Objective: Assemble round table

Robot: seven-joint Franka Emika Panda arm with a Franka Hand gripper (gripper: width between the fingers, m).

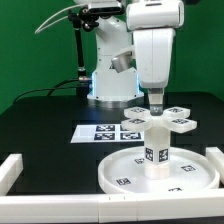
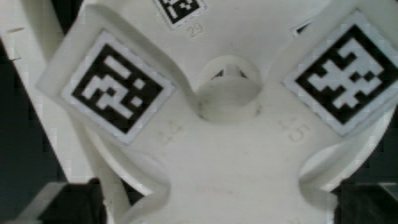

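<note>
The large rimmed round disc (image 1: 120, 172) lies below the gripper (image 1: 156, 104), the short cylindrical leg (image 1: 155, 150) upright at its centre. The cross-shaped foot piece (image 1: 158, 120) (image 2: 214, 95), white with black-and-white tags, sits atop the leg, directly under the wide-open, empty gripper.

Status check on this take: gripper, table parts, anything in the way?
Gripper open, above the cross-shaped foot piece. Foot piece on top of upright leg, leg standing on round disc. Nothing in the way.
</note>
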